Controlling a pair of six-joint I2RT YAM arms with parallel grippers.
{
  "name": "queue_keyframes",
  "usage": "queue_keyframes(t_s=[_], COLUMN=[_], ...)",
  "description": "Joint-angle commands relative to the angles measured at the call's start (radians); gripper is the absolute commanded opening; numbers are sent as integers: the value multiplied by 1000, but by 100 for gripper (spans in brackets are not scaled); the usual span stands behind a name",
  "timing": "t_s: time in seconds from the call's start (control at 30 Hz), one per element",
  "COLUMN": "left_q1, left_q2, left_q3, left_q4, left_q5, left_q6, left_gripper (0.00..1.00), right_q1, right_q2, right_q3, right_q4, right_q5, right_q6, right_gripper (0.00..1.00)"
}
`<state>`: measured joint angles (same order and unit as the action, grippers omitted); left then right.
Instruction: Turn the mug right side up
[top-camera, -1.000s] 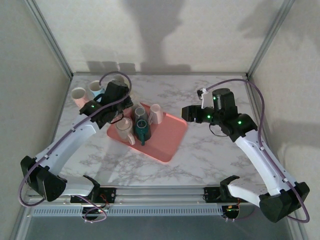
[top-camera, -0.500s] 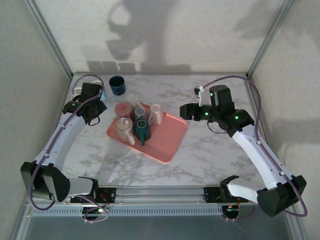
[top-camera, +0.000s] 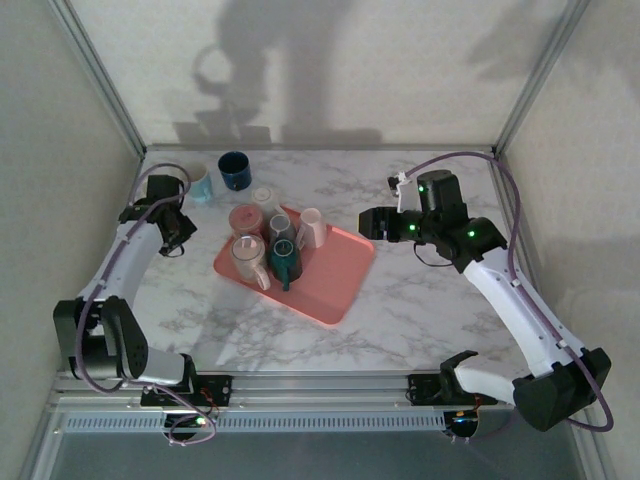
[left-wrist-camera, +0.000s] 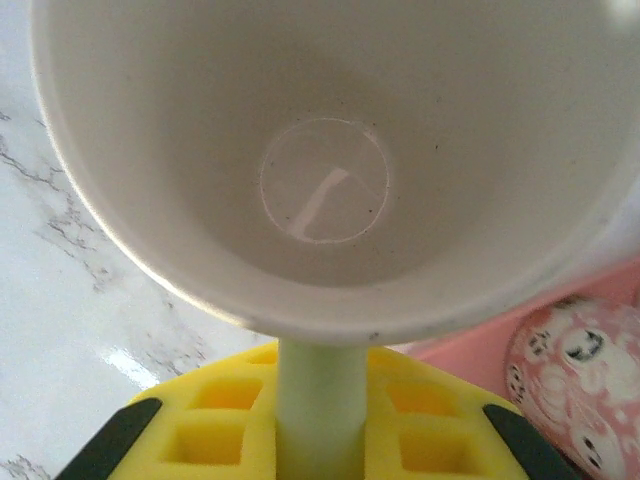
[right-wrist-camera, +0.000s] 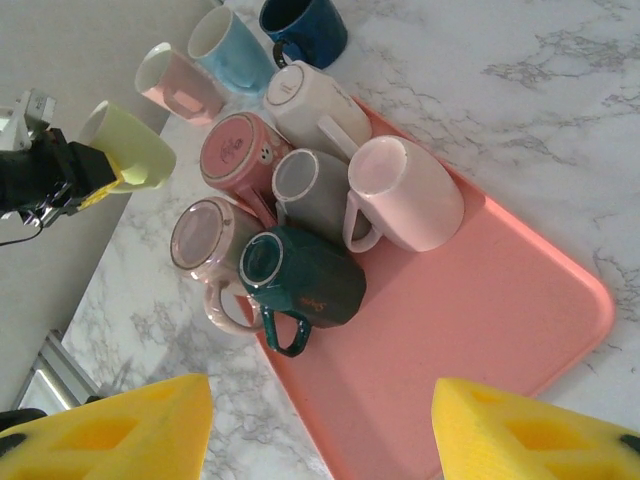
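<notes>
From overhead, my own wrist covered most of the pale green mug (left-wrist-camera: 325, 180), so its tilt was hard to judge there. In my left wrist view the rim ran off the top and both sides, and the mug's white inside blocked nearly everything behind it. A pink printed shape (left-wrist-camera: 575, 350) showed at the lower right, too blurred to name. The yellow pads (right-wrist-camera: 110, 435) of my right pincer (top-camera: 372, 224) were cut off by the bottom edge of the right wrist view.

The table (top-camera: 430, 300) was white marble-patterned, boxed in by plain pale walls and metal corner posts. A pink tray (right-wrist-camera: 480, 330) lay on it, crowded with mugs at its far-left end, among them a dark green mug (right-wrist-camera: 305, 280) upside down. A navy mug (right-wrist-camera: 305, 25), a light blue mug (right-wrist-camera: 235, 50) and a pink mug (right-wrist-camera: 170, 80) stood off the tray near the back left.

My left pincer (left-wrist-camera: 318, 430) was closed on the pale green mug's handle, pads on either side, the mouth facing my wrist camera. That put the mug left of the tray, near the pink mug. My right pincer hung agape with nothing between its pads, well apart on the tray's other side.
</notes>
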<state>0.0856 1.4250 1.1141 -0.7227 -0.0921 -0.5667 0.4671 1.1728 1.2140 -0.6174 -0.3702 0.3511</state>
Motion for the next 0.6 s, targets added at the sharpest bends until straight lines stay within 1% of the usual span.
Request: queue_keyframes(t_s=[0.0,0.27,0.4,0.57], left_q1=[27,50,50,50], left_q2=[24,125,146,171], left_q3=[3,-2,-16,-29], left_q4=[85,171,216,237], left_q5=[-15,-57,-98,-112], left_q6=[37,58,56,47], left_gripper=[0,0,0,0], right_q1=[-5,-7,-7,-6], right_q2=[4,12,16,23], right_q3=[30,27,28,28], right_q4=[-10,-12,-13,-12], right_q5=[-22,-30,-31,-30], right_q6=[-3,-5,-8,-12], right_gripper=[61,61,61,61])
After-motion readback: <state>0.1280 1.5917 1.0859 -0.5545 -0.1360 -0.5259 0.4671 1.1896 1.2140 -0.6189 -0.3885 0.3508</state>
